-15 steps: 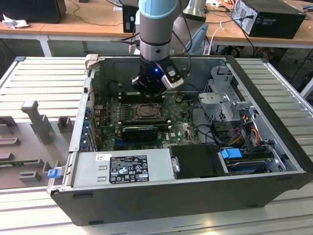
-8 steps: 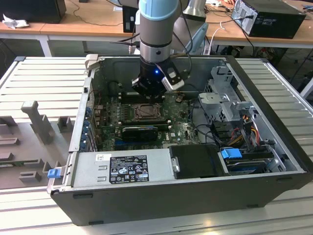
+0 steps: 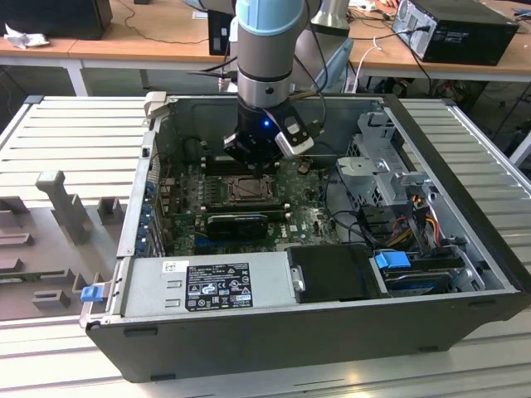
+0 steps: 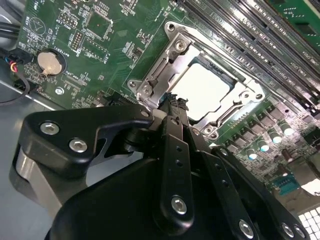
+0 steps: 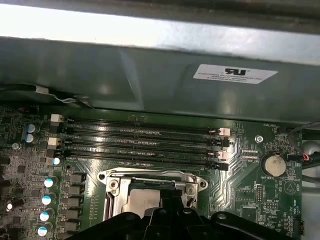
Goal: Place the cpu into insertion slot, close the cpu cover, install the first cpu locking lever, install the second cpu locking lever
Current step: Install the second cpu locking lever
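Observation:
The cpu (image 4: 206,89) lies flat in the insertion slot (image 3: 246,190) on the green motherboard, its pale silvery top showing through the window of the cpu cover (image 4: 161,64). The dull silver cover frame is down around the chip, also seen in the first wrist view as the cpu cover (image 5: 150,176) around the cpu (image 5: 141,202). My gripper (image 4: 174,103) hangs just above the slot inside the computer case, with its black fingers (image 4: 176,145) closed together. The tips meet at the cover's edge beside the chip. I cannot tell whether they touch the frame.
Long black memory slots (image 5: 142,142) run beside the socket toward the case wall (image 5: 160,75). A black graphics card (image 3: 238,222) sits on the other side of the socket. A power supply (image 3: 211,286), drive cage (image 3: 377,178) and cables (image 3: 415,224) crowd the case.

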### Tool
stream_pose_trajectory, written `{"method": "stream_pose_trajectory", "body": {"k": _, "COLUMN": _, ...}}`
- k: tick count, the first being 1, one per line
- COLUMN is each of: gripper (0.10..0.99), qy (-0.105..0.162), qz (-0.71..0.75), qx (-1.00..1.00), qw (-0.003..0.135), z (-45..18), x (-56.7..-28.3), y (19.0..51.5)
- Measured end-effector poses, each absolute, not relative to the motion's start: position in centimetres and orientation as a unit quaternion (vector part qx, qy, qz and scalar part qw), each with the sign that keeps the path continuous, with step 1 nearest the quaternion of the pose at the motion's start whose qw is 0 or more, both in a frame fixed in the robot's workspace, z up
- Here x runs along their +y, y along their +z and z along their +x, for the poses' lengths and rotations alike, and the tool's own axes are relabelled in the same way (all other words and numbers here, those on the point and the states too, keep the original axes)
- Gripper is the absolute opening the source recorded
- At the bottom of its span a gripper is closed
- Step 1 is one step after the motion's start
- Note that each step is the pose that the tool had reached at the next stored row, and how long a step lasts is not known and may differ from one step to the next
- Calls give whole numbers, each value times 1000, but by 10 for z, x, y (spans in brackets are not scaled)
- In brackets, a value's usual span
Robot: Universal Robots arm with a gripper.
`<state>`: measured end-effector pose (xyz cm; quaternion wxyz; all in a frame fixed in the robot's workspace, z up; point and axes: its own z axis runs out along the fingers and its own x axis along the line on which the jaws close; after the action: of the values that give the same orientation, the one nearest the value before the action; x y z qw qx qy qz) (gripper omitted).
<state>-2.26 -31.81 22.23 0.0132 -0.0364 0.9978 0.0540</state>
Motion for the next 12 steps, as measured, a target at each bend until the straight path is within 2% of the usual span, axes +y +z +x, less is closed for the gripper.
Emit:
{"method": "stream_pose_trajectory", "body": {"k": 8, "gripper": 106, "qy": 54, "qz": -36, "qx": 998, "qw": 13, "z": -23, "x": -318, "y": 245}}
{"method": "stream_pose_trajectory", "body": {"k": 12, "gripper": 106, "qy": 54, "qz": -36, "qx": 998, "qw": 13, "z": -23, "x": -331, "y": 246}}
